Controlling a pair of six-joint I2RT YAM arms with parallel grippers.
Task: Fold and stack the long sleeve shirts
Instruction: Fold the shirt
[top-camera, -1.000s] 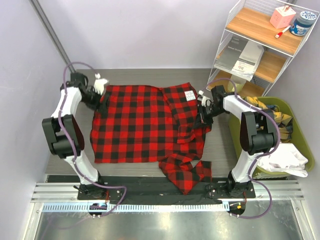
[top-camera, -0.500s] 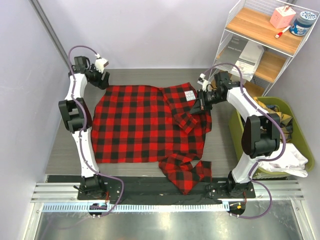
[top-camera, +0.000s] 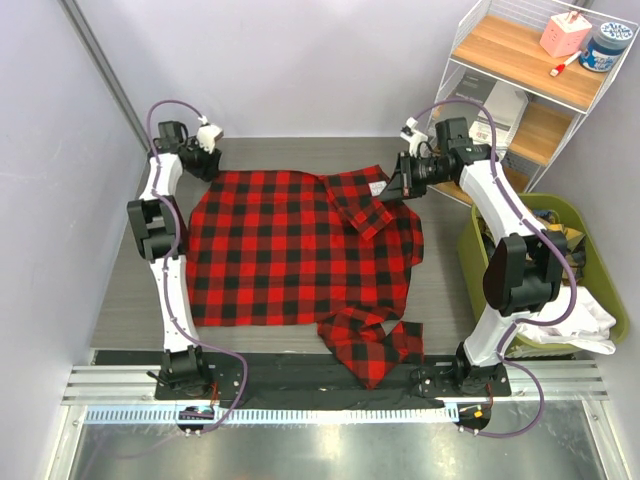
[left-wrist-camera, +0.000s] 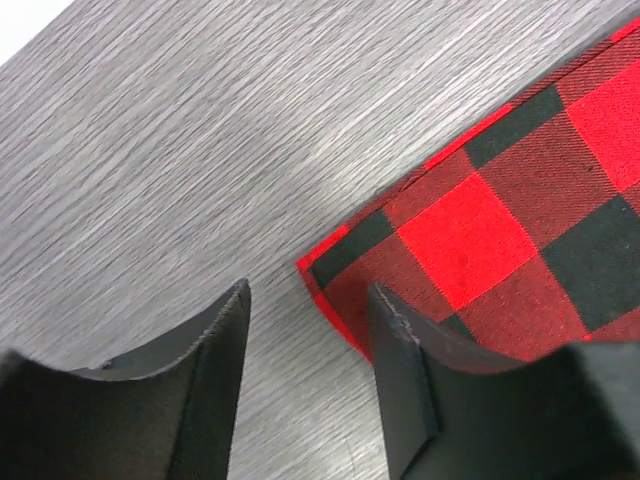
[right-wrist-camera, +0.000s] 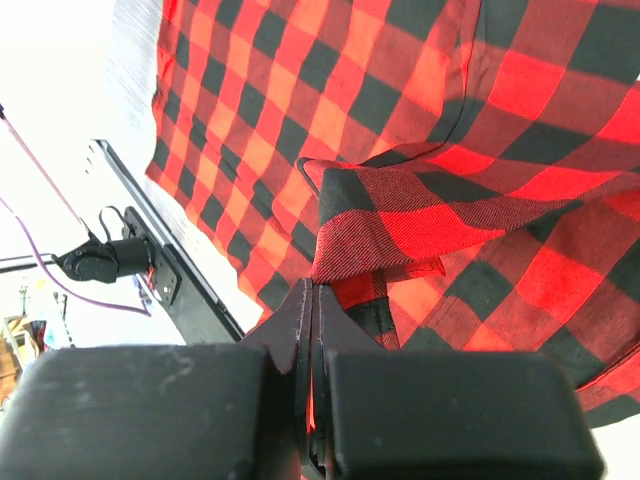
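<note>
- L claw (top-camera: 207, 158): 1 s ago moving toward the shirt's (top-camera: 280, 250) far-left corner. Now off the cloth, over bare tabletop (top-camera: 125, 290) just past that corner, jaws apart, nothing between them.
- L arm (top-camera: 160, 225): was bent low beside the shirt, now stretched out along the left edge.
- R claw (top-camera: 398, 190): gone from the shirt's right edge to further back, pinched tight on cloth.
- Shirt: right sleeve came along w/ R claw. Its end drooped down the right side before, now forms a short diagonal flap nr the collar.
</note>
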